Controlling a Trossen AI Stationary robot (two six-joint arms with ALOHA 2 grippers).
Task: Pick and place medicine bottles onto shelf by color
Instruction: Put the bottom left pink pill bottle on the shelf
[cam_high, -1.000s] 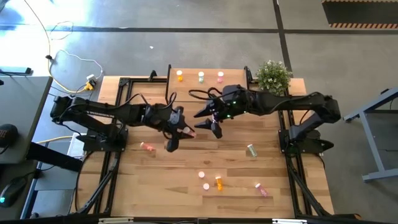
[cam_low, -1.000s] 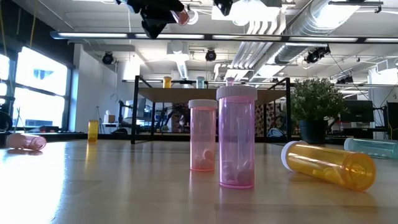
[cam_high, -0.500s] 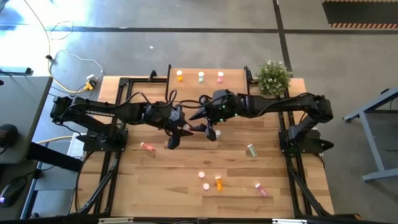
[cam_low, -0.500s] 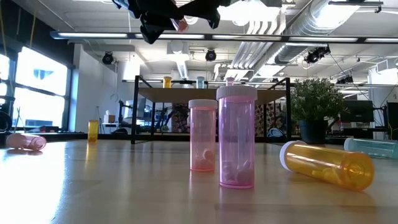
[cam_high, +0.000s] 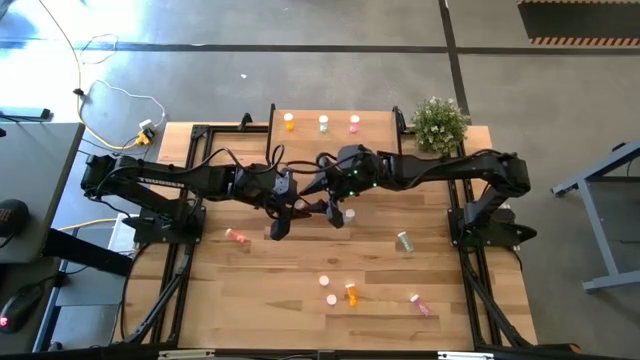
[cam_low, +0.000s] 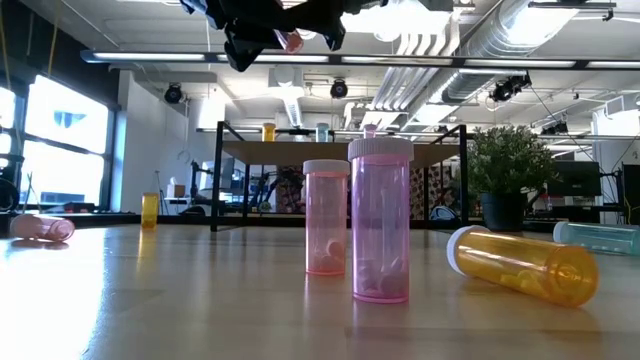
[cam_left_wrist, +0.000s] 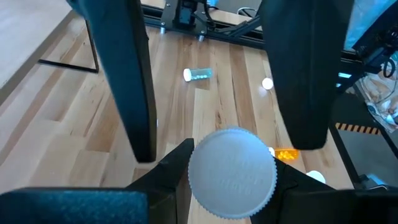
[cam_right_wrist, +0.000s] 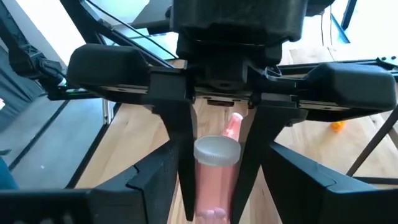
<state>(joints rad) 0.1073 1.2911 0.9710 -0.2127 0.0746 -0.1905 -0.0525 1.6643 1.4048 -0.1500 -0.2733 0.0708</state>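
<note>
Left gripper (cam_high: 290, 208) of mine clamps a pink bottle (cam_right_wrist: 214, 176) above the table (cam_high: 250, 290); my right gripper (cam_high: 333, 205) straddles it, fingers spread.

translucent plastic bottle (cam_right_wrist: 214, 180), matt wood tabletop (cam_high: 380, 265)

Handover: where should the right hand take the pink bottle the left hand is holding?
Probably the pink bottle by its bare body, coming end-on from opposite the left hand. That hand pinches it near the white cap, so the body end facing the open right hand is free.
</note>
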